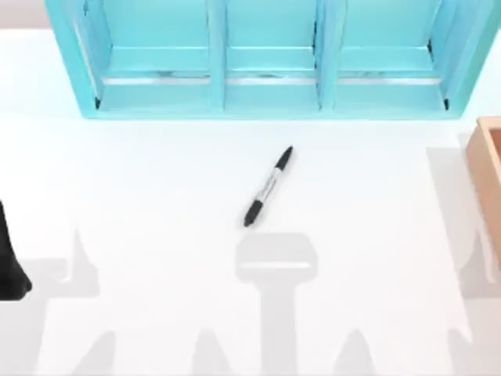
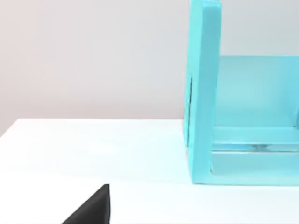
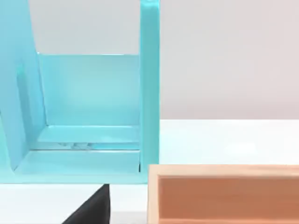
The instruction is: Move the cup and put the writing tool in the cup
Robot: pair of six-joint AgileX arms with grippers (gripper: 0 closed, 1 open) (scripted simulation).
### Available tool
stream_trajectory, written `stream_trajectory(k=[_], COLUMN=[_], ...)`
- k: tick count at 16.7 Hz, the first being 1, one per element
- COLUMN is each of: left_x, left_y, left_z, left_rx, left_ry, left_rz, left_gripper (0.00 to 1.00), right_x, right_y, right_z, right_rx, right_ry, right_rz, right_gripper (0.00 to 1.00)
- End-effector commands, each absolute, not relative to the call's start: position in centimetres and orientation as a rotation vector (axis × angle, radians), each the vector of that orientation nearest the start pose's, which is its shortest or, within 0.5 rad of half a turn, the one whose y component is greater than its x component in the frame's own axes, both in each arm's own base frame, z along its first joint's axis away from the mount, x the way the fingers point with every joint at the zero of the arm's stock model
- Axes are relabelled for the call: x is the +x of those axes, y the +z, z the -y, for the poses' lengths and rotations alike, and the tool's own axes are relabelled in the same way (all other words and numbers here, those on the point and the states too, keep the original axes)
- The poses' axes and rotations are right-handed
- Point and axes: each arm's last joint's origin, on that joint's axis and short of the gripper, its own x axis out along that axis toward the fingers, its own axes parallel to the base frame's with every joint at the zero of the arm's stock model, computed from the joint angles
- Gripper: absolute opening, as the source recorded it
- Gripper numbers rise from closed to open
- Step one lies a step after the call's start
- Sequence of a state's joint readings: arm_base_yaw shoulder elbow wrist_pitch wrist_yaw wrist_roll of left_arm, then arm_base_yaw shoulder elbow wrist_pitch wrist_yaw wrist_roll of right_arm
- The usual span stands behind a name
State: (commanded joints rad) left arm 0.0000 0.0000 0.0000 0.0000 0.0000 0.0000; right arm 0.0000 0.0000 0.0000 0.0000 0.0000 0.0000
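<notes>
You see the marker (image 1: 268,186) lying slantwise mid-table (image 1: 156,196), just before the turquoise shelf unit (image 1: 266,70). Your left arm (image 1: 9,258) sits at the left edge; whether either claw is apart, you cannot tell.

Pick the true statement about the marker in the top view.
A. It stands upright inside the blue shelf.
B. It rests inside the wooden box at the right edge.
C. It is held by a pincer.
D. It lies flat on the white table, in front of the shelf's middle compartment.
D: the marker lies slanted on the bare table, in front of the blue shelf, apart from the wooden box.
</notes>
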Motion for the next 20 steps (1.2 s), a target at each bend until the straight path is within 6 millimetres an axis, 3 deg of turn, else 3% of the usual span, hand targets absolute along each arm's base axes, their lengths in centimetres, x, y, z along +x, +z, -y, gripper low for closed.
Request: stream_trajectory(k=[5, 10, 15, 20], left_x=[10.6, 10.6, 10.6, 10.6], left_y=[16.0, 16.0, 16.0, 16.0], left_z=[0.1, 0.1, 0.1, 0.1], left_rx=[0.000, 0.000, 0.000, 0.000], left_ry=[0.000, 0.000, 0.000, 0.000], left_rz=[0.000, 0.000, 0.000, 0.000], left_gripper=[1.00, 1.00, 1.00, 1.00], right_x=[10.6, 12.0, 18.0, 25.2], right_y=[17.1, 22.2, 26.2, 26.3], right_z=[0.3, 1.2, 3.5, 7.3], right_rx=[-0.017, -0.075, -0.096, -0.055], right_ry=[-0.020, -0.077, -0.106, -0.078], right_rz=[-0.059, -0.327, -0.800, -1.246], right_gripper=[1.00, 1.00, 1.00, 1.00])
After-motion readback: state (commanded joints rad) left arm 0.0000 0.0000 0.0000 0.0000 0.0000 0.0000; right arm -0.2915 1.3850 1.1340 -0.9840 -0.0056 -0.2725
